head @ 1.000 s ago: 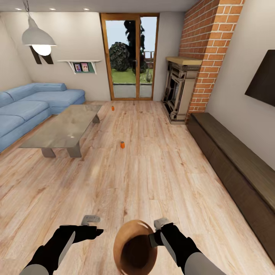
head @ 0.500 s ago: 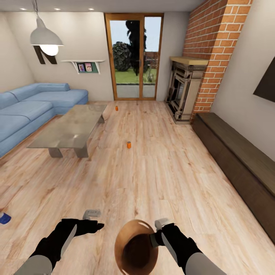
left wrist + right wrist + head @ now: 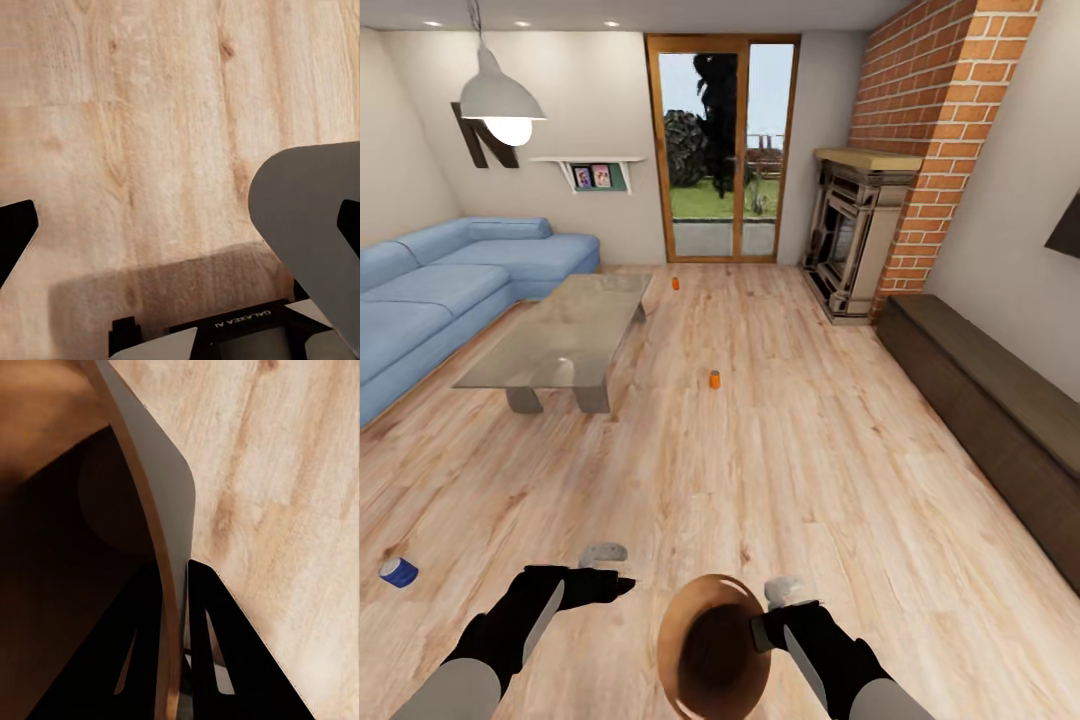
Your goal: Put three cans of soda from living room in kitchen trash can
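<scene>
floor [image 3: 790, 470] ahead: wide open lane, wood planks | nr can [image 3: 714, 379] mid-lane, free all round | far can [image 3: 675, 283] by glass doors [image 3: 722, 150], just off glass surface [image 3: 560, 330] corner | L: surface + sofa [image 3: 440, 290] block | R: low dark bench [image 3: 1000, 410], fireplace [image 3: 855, 235] | blue can [image 3: 399, 572] on floor nr L

Two bright-orange cans [image 3: 714, 379] stand on pale wood-grain floor [image 3: 790, 470] near a blue sofa [image 3: 430, 290], red-brick fireplace [image 3: 935, 140] and copper-brown trash can [image 3: 712, 645].
</scene>
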You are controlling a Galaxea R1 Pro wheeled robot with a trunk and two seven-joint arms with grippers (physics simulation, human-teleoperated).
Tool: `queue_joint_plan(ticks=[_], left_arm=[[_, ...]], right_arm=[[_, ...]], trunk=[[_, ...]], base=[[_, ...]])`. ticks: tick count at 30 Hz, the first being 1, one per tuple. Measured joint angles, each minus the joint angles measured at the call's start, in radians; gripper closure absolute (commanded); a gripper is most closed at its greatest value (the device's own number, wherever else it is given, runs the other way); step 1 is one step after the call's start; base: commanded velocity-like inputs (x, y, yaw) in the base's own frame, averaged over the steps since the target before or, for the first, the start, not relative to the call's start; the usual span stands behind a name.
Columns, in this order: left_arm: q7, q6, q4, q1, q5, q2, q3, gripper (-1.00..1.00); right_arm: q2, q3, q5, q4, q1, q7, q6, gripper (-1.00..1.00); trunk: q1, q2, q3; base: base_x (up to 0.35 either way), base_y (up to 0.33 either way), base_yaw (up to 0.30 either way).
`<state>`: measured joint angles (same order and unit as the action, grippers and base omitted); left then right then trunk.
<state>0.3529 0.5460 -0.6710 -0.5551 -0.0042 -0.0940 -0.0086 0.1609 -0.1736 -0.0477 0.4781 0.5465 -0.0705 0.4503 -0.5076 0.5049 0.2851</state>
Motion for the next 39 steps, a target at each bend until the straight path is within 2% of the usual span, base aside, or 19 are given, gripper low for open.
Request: queue_joint_plan(ticks=[5,13,17,18,19,21,22,24,26,33,37,39], left_arm=[[0.0,0.0,0.001,0.0,0.001,-0.003,0.0,-1.0],[-0.001,0.0,0.014,-0.001,0.001,-0.005,0.002,-1.0],[-0.002,0.0,0.021,-0.001,0.0,-0.006,0.002,-1.0],[-0.003,0.0,0.022,-0.001,0.0,-0.006,0.002,-1.0],[-0.004,0.0,0.023,-0.002,-0.001,-0.006,0.002,-1.0],[-0.005,0.0,0.024,-0.002,-0.001,-0.006,0.002,-1.0],[-0.006,0.0,0.024,-0.002,-0.001,-0.006,0.002,-1.0],[-0.007,0.003,0.025,-0.002,-0.002,-0.007,0.003,-1.0],[-0.007,0.009,0.025,-0.002,-0.001,-0.008,0.004,-1.0],[-0.012,0.033,0.025,-0.002,-0.001,-0.01,0.007,-1.0],[-0.013,0.037,0.025,-0.002,-0.002,-0.01,0.007,-1.0],[-0.014,0.048,0.025,-0.002,-0.002,-0.01,0.007,-1.0]], right_arm=[[0.0,0.002,0.004,0.0,-0.002,0.001,-0.005,1.0],[-0.001,0.004,-0.002,0.003,-0.002,0.004,-0.005,1.0],[-0.011,0.014,-0.003,0.005,-0.002,0.008,-0.001,1.0],[-0.014,0.024,-0.001,0.005,-0.002,0.008,-0.001,1.0],[-0.018,0.057,0.009,0.006,-0.002,0.009,0.001,1.0],[-0.02,0.099,-0.004,0.011,-0.002,0.012,0.002,1.0],[-0.022,0.142,0.006,0.012,-0.002,0.014,0.003,1.0],[-0.023,0.185,0.0,0.016,-0.002,0.019,0.004,1.0],[-0.024,0.208,0.001,0.018,-0.002,0.024,0.005,1.0],[-0.034,0.226,-0.009,0.037,0.021,0.034,0.031,1.0],[-0.048,0.222,-0.016,0.044,0.082,0.035,0.122,1.0],[-0.053,0.218,-0.006,0.04,0.115,0.035,0.165,1.0]], trunk=[[0.0,0.0,0.0],[0.0,0.0,0.0],[0.0,0.0,0.0],[0.0,0.0,0.0],[0.0,0.0,0.0],[0.0,0.0,0.0],[0.0,0.0,0.0],[0.0,0.0,0.0],[0.0,0.0,0.0],[0.0,0.0,0.0],[0.0,0.0,0.0],[0.0,0.0,0.0]], base=[[0.0,0.35,-0.084],[0.0,0.35,-0.248],[0.0,0.35,-0.183],[0.0,0.35,-0.084],[0.0,0.35,-0.068],[0.0,0.35,-0.044],[0.0,0.35,-0.028],[0.0,0.35,-0.016],[0.0,0.35,-0.008],[0.0,0.35,-0.003],[0.0,0.35,0.0],[0.0,0.35,0.0]])
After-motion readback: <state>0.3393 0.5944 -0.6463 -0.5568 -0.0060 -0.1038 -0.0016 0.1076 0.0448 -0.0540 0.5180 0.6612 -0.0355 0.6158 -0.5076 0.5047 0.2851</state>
